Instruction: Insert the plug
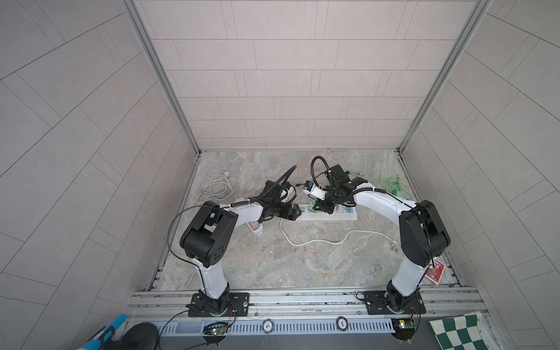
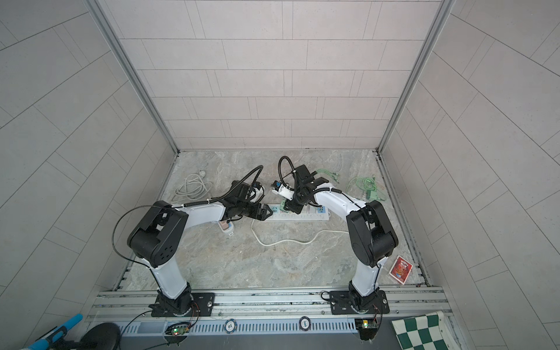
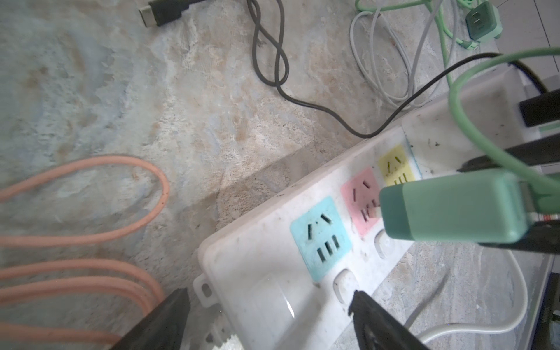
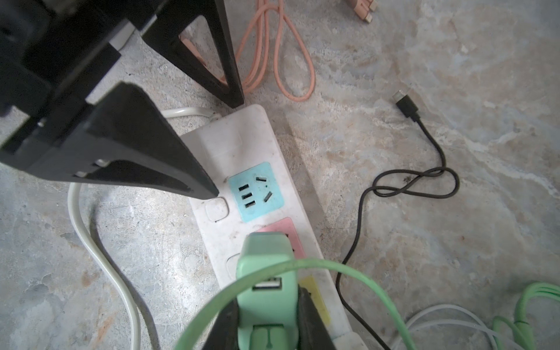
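Marbled grey stone (image 1: 303,260) lies under me, with tiled walls on three sides. Nearest my bases, at about four o'clock from the table's middle, a red card box (image 2: 401,269) lies flat. The white power strip (image 1: 344,215) lies crosswise at the middle, and its cord (image 1: 318,241) loops toward six o'clock.

My left gripper (image 1: 293,212) hangs over the strip's nine o'clock end, jaws spread wide and holding nothing. My right gripper (image 4: 268,321) is clamped on the green plug (image 4: 266,263). The plug stands over the pink socket (image 3: 360,194), between the blue socket (image 4: 256,191) and the yellow one (image 3: 394,165). A sliver of prong shows between plug and socket, so it isn't fully seated.

Just beyond the strip, toward twelve o'clock, a black cable (image 4: 424,181) lies twisted. Farther out, a coil of white cable (image 1: 216,188) sits at ten o'clock and green cables (image 1: 391,185) at two o'clock.
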Controlling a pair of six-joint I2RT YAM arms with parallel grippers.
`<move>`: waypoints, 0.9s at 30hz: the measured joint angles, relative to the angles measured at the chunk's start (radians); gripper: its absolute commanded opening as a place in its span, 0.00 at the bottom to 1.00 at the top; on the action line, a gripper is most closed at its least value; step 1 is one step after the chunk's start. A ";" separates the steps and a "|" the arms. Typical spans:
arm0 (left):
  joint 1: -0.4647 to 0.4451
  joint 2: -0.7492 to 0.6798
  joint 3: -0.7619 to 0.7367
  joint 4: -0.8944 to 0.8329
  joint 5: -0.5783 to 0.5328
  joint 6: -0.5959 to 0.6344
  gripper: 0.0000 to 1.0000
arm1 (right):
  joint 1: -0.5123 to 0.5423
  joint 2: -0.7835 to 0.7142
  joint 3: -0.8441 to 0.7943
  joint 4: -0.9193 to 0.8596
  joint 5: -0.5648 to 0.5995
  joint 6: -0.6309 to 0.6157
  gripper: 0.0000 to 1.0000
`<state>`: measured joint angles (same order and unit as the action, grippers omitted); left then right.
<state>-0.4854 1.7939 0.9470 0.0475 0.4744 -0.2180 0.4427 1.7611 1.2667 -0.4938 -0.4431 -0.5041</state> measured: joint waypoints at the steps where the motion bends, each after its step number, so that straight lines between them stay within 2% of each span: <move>1: 0.000 0.000 0.000 0.000 0.003 0.000 0.90 | 0.000 0.001 0.002 -0.002 0.001 0.000 0.00; 9: 0.000 -0.038 -0.002 -0.061 0.031 -0.011 0.88 | 0.003 0.012 0.012 -0.006 0.005 -0.001 0.00; 13: 0.000 -0.131 -0.040 -0.121 0.024 -0.029 0.88 | 0.007 0.013 0.012 -0.006 0.008 0.000 0.00; 17: -0.005 -0.200 -0.045 -0.198 0.011 -0.037 0.80 | 0.010 0.017 0.016 -0.005 0.013 0.004 0.00; 27: -0.042 -0.130 -0.040 -0.343 -0.051 -0.009 0.77 | 0.024 0.018 0.016 -0.004 0.044 0.013 0.00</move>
<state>-0.5270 1.6634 0.9066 -0.2958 0.4229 -0.2272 0.4667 1.7786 1.2823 -0.4980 -0.3988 -0.4915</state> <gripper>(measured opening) 0.772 0.242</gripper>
